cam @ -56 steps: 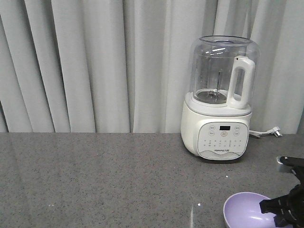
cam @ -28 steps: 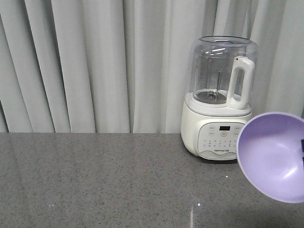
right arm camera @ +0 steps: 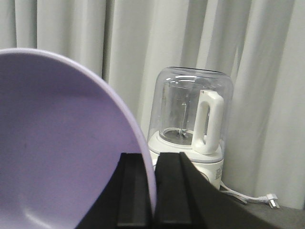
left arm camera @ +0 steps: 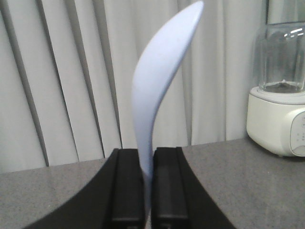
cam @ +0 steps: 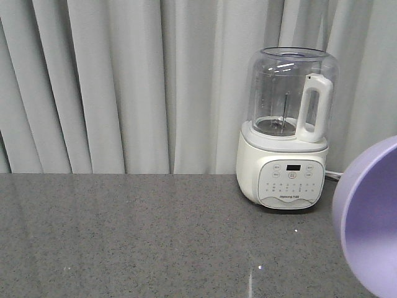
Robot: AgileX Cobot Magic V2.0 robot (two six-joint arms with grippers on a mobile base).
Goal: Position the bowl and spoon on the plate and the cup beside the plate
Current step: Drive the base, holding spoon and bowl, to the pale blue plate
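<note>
Bowl (cam: pixel 372 217): lavender-purple, smooth matte, round. Lifted off countertop, tipped steeply on edge, hollow side facing camera in front view, cut off by right frame edge. In right wrist view, bowl (right arm camera: pixel 57 143) fills left half, rim pinched between jaws of right gripper (right arm camera: pixel 153 164).

Spoon (left arm camera: pixel 155 81): pale blue-white, seen edge-on, slim curved profile. Stands upright, lower end clamped between jaws of left gripper (left arm camera: pixel 147 160), upper end curving right to pointed tip near top of frame.

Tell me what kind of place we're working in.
Probably a kitchen-style counter, maybe staged: a grey speckled countertop, a white blender with a clear jug, and pale curtains behind it.
</note>
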